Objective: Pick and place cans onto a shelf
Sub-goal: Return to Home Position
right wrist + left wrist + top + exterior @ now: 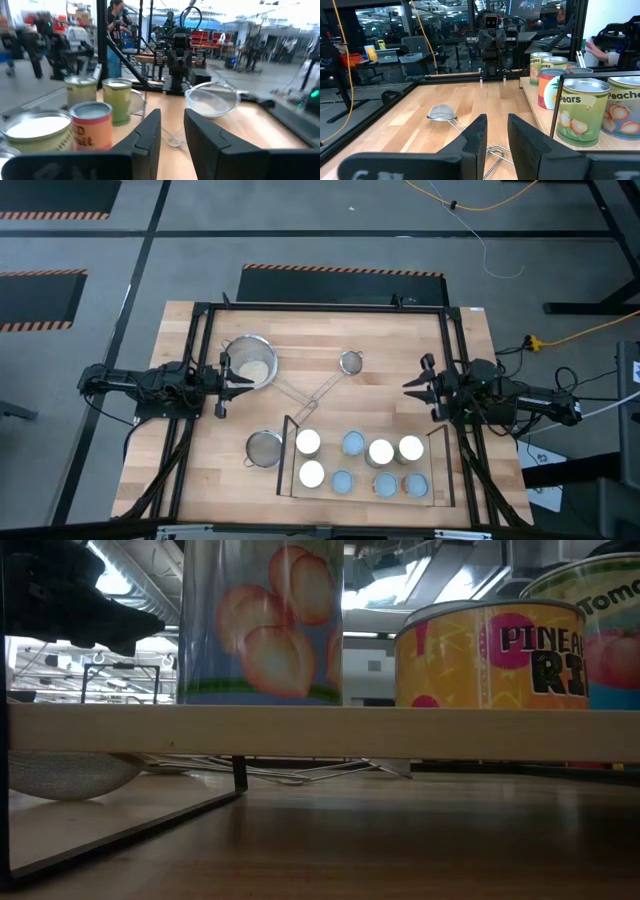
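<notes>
Worktop (215, 470): light wooden board in a black frame, with one arm reaching in over each short edge.
Shelf (362, 470): low wooden board with thin black end rails. It stands along the front edge (the lower one in the high view), a little right of the middle.
Cans (308, 442): eight round tops, all upright on the shelf in two rows of four. Four tops are shiny white and four are pale blue-grey.
Labels: the low view shows a peach can (262, 620) at the shelf's front edge and a pineapple can (480, 655) near it. The left wrist view reads "Pears" on another.
Left gripper (243, 383): at the left edge, about halfway along it, pointing inward. Its fingers stand a narrow gap apart and hold nothing.
Right gripper (408, 387): at the right edge, facing the left one, well apart from it. Its fingers are likewise narrowly parted and empty.
Large strainer (250, 360): back left quarter, just beside the left gripper, with pale contents.
Small strainer (351, 362): behind the shelf, near the middle.
Medium strainer (264, 448): just beside the shelf's left rail.
Handles (305, 395): two thin ones cross near the shelf's back left corner.
</notes>
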